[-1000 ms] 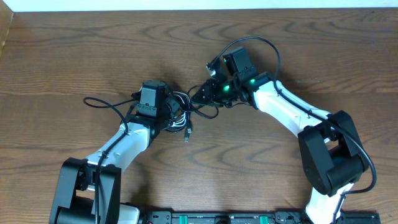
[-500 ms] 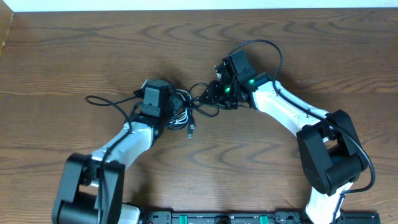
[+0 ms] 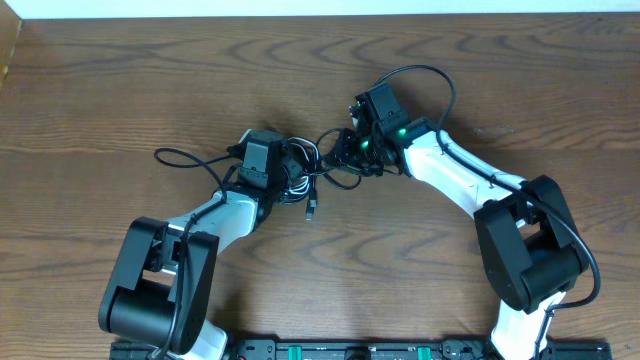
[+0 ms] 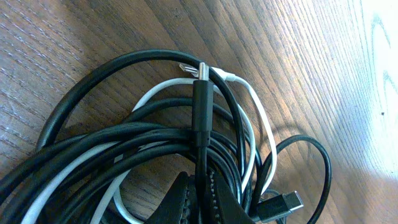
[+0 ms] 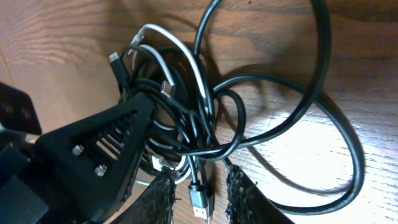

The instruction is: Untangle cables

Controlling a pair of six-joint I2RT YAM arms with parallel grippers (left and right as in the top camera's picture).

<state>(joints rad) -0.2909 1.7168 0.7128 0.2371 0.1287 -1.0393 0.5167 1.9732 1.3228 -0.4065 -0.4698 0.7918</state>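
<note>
My left pincer is clamped on a black cord of the tangled cables, heaped on the table between my arms; my right pincer stands parted astride a plug.

Brown wooden table with dark wavy grain. Glossy black cables tangled with one white cable; silver plug tip. Right arm: white links, black joints, green lights; black cross-hatched fingers.
</note>
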